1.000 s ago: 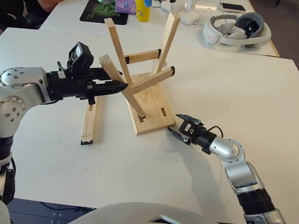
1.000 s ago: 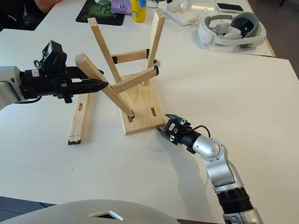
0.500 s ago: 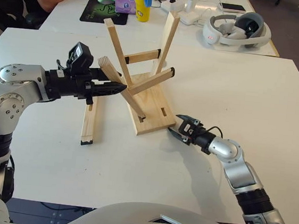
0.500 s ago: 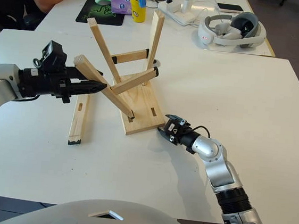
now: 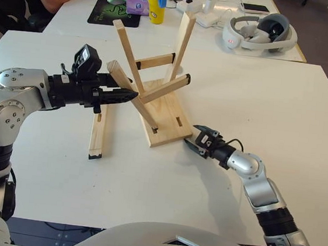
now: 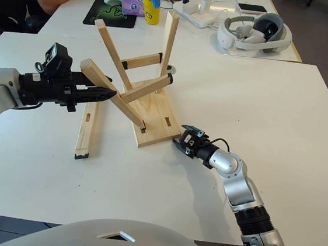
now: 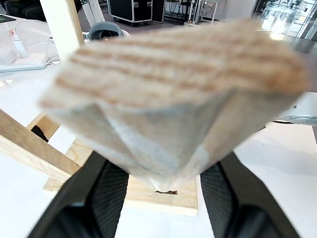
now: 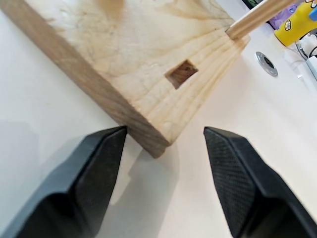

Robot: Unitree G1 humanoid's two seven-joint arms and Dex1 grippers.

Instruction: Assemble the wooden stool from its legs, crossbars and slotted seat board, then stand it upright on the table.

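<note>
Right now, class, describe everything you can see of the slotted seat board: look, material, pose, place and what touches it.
The seat board is a pale, bare-looking wooden rectangle lying flat on the white table, slotted face up. Small rectangular slots are cut near its corners, and an empty slot shows by the near corner. Wooden legs rise from its farther slots, and a slanted leg meets its near left part. The right claw is open, its fingers either side of the near corner, not visibly touching.

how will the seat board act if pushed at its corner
The seat board looks rigid and lies flat on the smooth table, so it would likely slide or pivot, not bend. With the left gripper holding the tilted leg at its slot, it may resist.
</note>
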